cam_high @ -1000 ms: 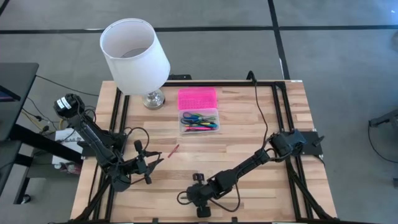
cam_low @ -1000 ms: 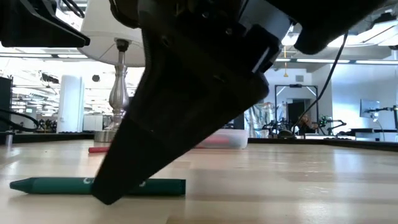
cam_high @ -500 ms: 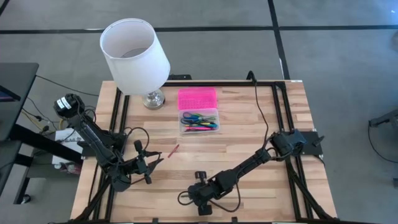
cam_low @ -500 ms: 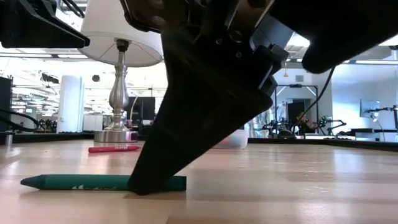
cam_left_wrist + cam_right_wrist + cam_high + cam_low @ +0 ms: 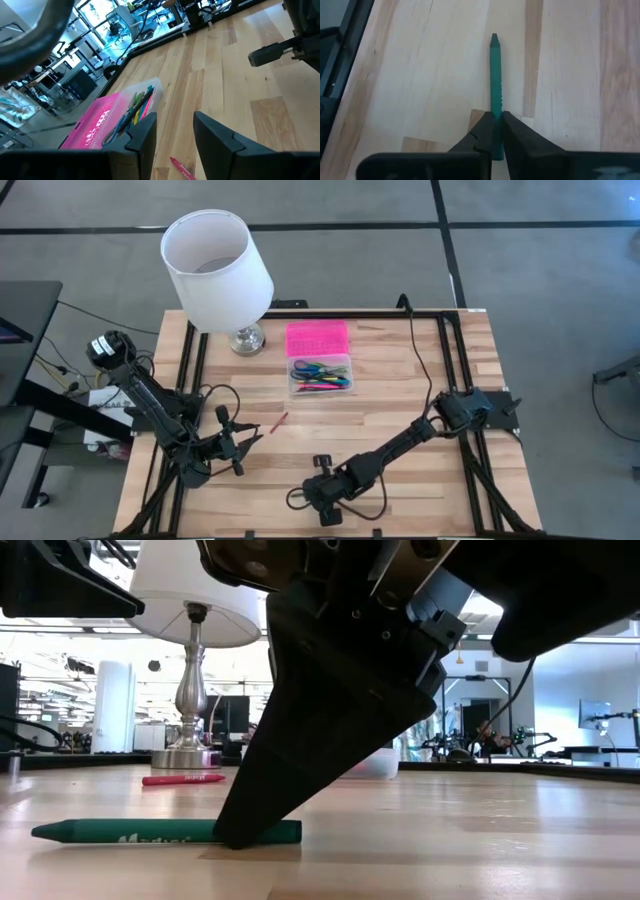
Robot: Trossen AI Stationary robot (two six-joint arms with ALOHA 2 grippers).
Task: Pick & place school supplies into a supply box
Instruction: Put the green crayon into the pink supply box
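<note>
— What did the thing the right gripper [image 5: 494,131] was working on look like?

— A dark green crayon [image 5: 165,831], slim and round, with a cone tip at one end and pale lettering along its paper wrap. It lay flat on the wooden table [image 5: 400,380], near the front edge.

— And the pincer on it?

— Narrowed right down, one dark finger on each side of the crayon's blunt end, pinching it while it was still on the wood.

— Where was the supply box [image 5: 320,374]?

— Well apart from the crayon, toward the back middle of the table, just beside the lamp [image 5: 219,272]. Its pink lid [image 5: 317,338] was swung open and lying flat behind the clear base, which held coloured pens and blue-handled scissors [image 5: 308,366].

— Anything else loose?

— A pink crayon [image 5: 279,422] lay between the box and the left gripper [image 5: 247,442], which hovered at the table's left side, fingers parted with nothing between them.
</note>
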